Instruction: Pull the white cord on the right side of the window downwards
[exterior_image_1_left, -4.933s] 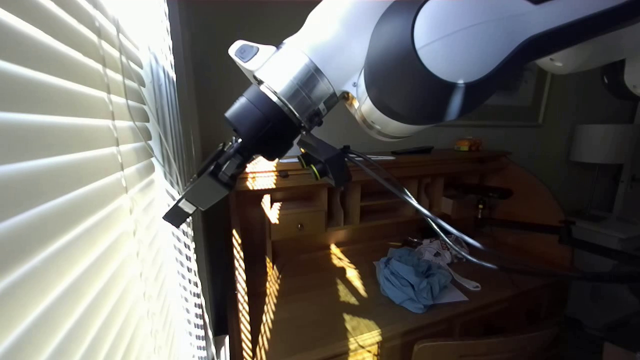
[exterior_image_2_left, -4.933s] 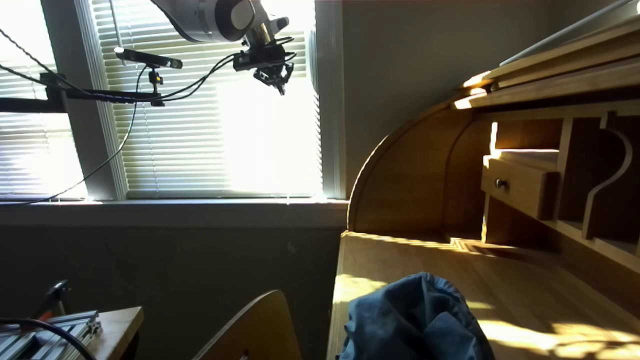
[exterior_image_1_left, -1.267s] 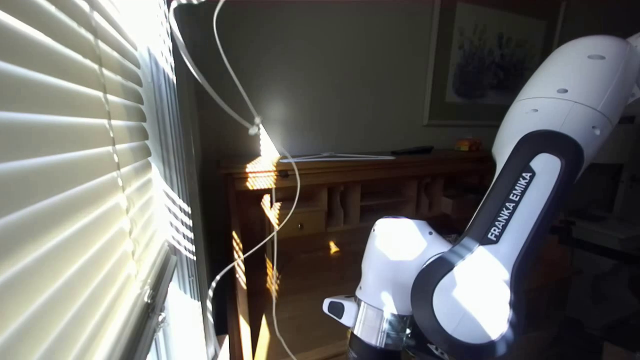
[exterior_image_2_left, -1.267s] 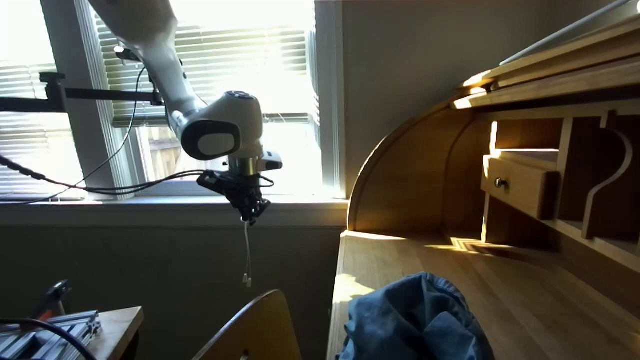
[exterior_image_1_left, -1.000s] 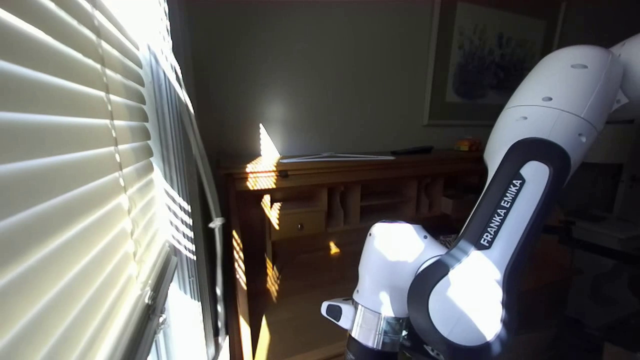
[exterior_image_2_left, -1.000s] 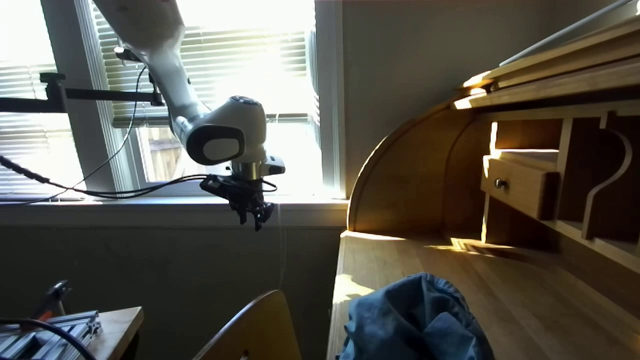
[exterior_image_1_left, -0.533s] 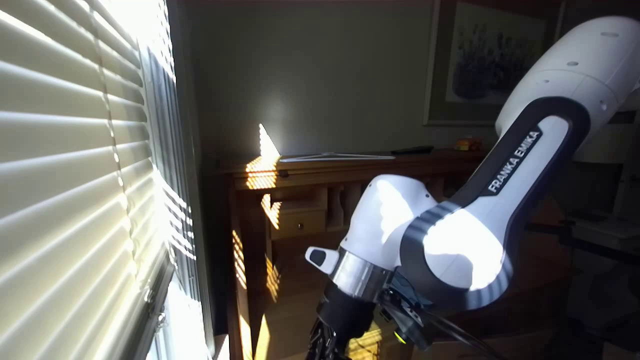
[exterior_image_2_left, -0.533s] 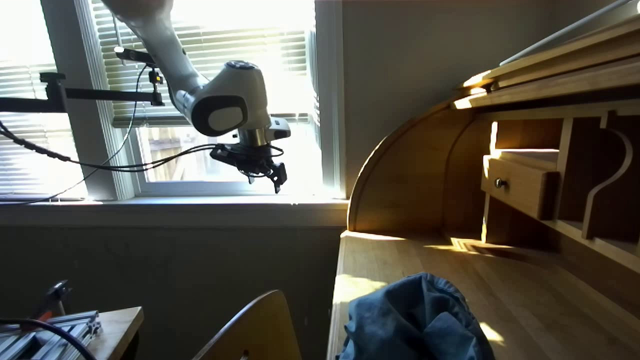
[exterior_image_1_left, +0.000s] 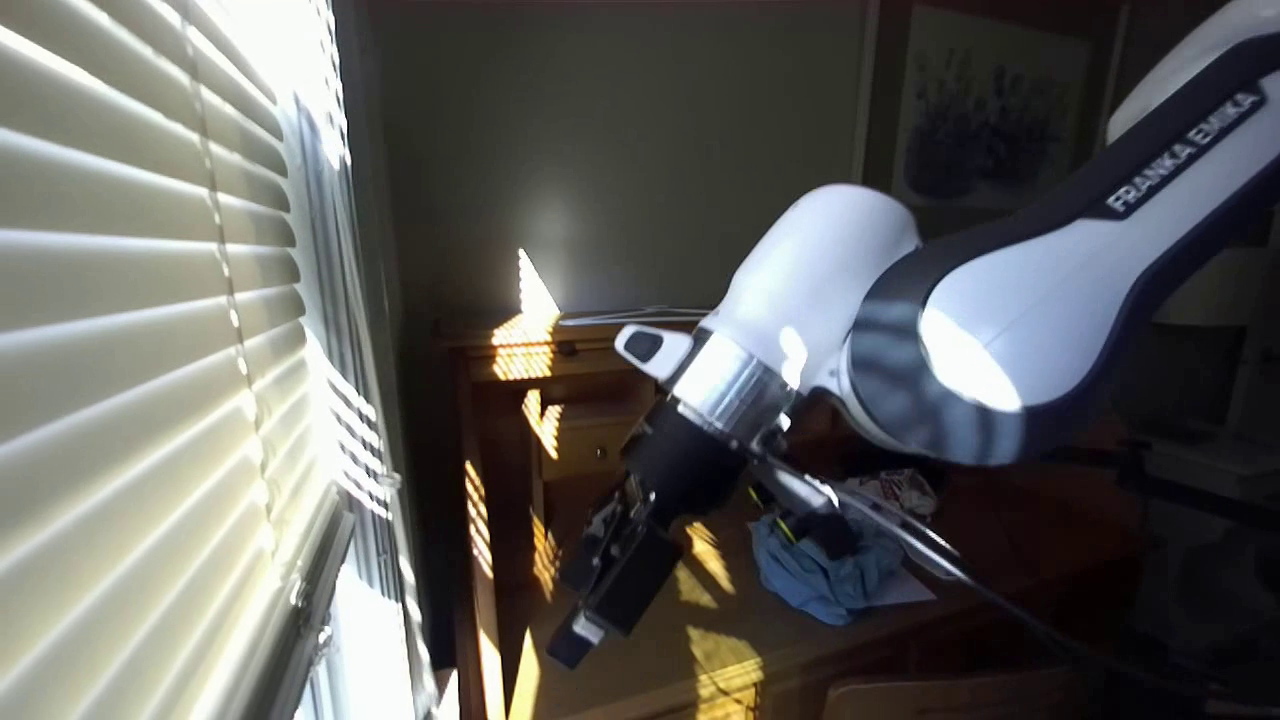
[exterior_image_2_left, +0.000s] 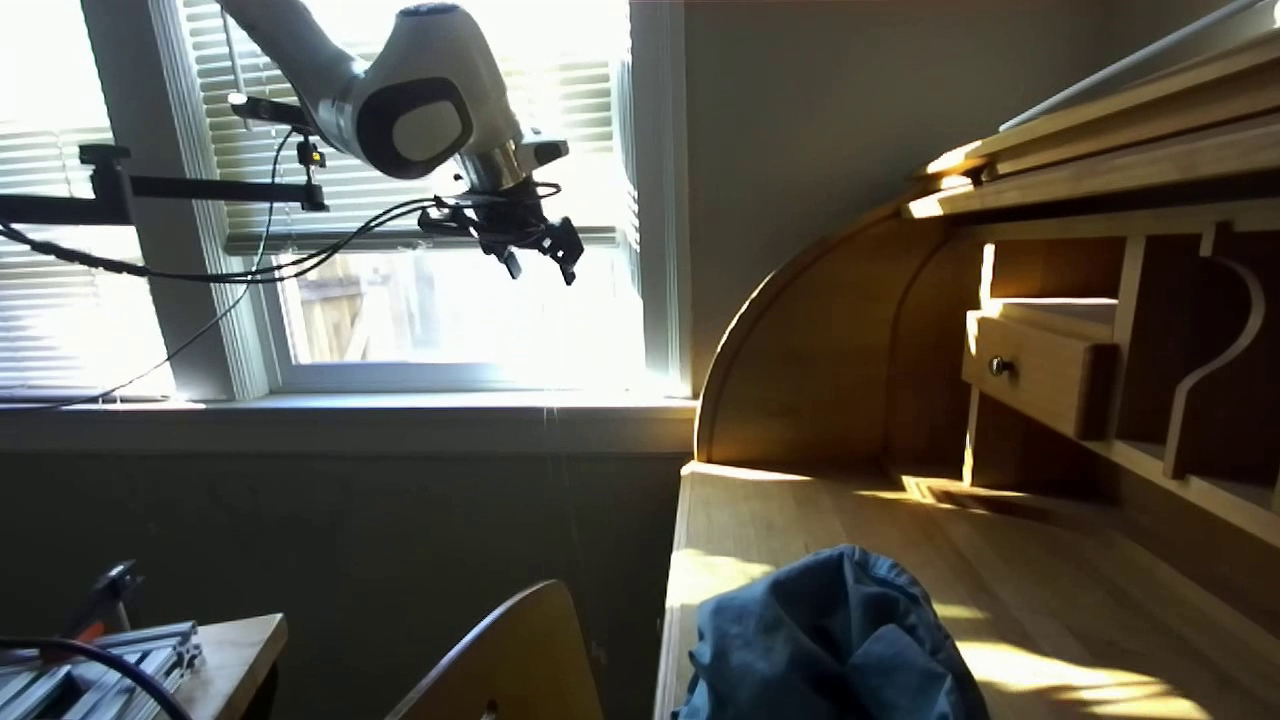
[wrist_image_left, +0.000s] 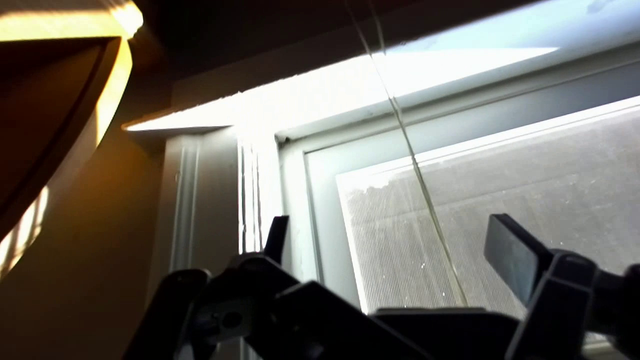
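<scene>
The white cord (wrist_image_left: 420, 177) hangs as thin strands before the window (wrist_image_left: 400, 235) in the wrist view. In an exterior view it runs down beside the frame, with a small knot (exterior_image_1_left: 388, 481). My gripper (exterior_image_2_left: 542, 272) stands open in front of the glass, below the raised blinds (exterior_image_2_left: 380, 200). In the wrist view the cord passes between the widely parted fingers (wrist_image_left: 512, 257) in the picture, seemingly behind them; nothing is gripped. The blinds' bottom rail (exterior_image_1_left: 310, 595) hangs partway up the window, with bare glass under it.
To the window's right stands a wooden roll-top desk (exterior_image_2_left: 800, 510) bearing a blue cloth (exterior_image_2_left: 830, 640). A wooden chair back (exterior_image_2_left: 530, 660) rises before it. A black camera mount (exterior_image_2_left: 220, 192) reaches across the window's left side.
Earlier the blinds reached the sill; now they are raised. The gripper went down with the cord, let it go, opened, and has risen again. The cord has swung back beside the window frame.
</scene>
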